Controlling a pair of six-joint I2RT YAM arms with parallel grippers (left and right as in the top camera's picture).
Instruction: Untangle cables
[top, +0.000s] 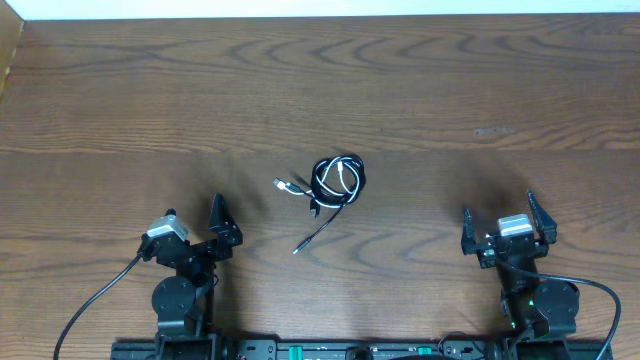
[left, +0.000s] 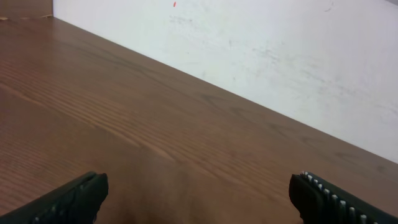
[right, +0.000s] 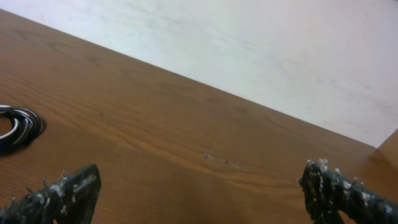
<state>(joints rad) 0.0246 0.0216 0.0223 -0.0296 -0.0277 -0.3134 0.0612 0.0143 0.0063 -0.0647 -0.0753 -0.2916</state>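
Cables (top: 337, 180) lay as one black-and-white coil near tabletop (top: 300, 80) centre, loose ends trailing toward near edge. Left gripper (top: 195, 225) and right gripper (top: 502, 222) stood wide, empty, well apart from coil. Judged best: pinch loose plug end, pin coil, pull slowly.

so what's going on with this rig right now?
Nothing is being handled. The black and white cables lie in one tangled bundle in the middle of the table, with loose plug ends trailing toward the arms. The left gripper and right gripper sit open on either side of the bundle, touching nothing. Untangling hasn't started.
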